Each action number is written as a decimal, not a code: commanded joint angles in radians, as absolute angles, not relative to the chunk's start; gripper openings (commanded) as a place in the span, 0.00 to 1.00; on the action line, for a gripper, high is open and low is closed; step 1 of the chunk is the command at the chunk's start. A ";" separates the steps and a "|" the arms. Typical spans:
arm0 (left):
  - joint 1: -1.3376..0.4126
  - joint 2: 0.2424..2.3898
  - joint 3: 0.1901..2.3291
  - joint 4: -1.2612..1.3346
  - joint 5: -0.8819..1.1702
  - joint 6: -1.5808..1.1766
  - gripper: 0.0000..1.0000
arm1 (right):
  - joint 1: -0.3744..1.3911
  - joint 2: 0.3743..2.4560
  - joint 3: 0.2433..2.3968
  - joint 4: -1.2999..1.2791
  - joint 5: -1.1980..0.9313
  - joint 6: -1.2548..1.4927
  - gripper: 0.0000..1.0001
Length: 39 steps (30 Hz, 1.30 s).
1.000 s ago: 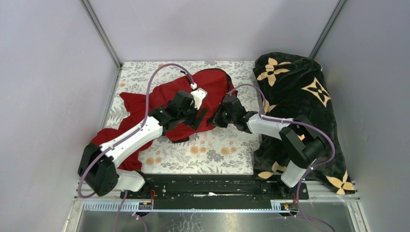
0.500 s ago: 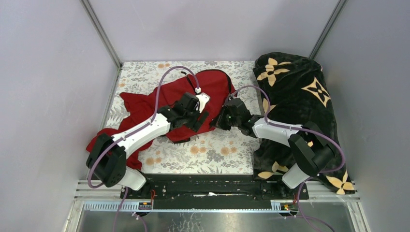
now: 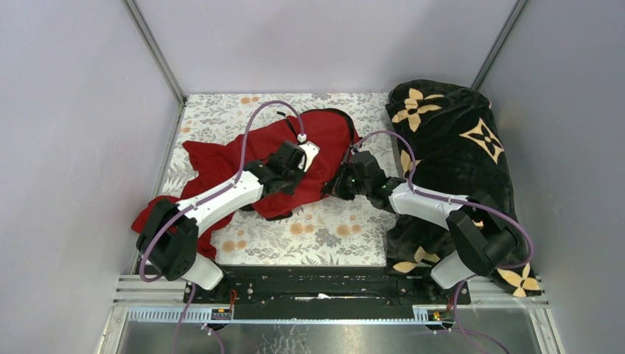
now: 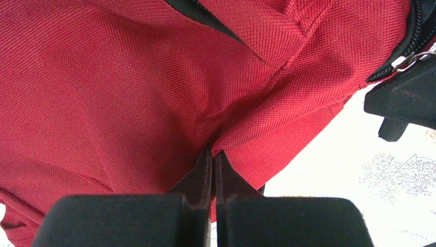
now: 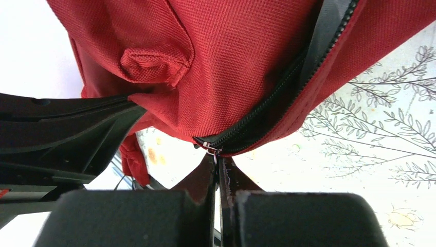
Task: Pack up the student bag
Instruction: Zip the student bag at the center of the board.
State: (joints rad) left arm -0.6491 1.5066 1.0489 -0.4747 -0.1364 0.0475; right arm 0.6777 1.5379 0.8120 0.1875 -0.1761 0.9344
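The dark-red backpack (image 3: 324, 133) lies flat at the upper middle of the floral tabletop (image 3: 332, 228). Its left edge meets a loose red cloth (image 3: 203, 158) that runs under the left arm. The left fingers (image 4: 212, 163) are closed, pinching a fold of the bag's fabric near its lower edge. The right fingers (image 5: 218, 167) are closed on the metal zipper pull (image 5: 210, 147) at the bag's lower right corner. Bare tabletop lies below the bag. A black blanket with tan flowers (image 3: 449, 140) fills the right side.
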 commanded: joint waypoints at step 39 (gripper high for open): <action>-0.491 0.894 0.951 -0.482 -0.015 -0.063 0.94 | 0.270 1.629 1.088 -0.104 -0.375 0.549 0.00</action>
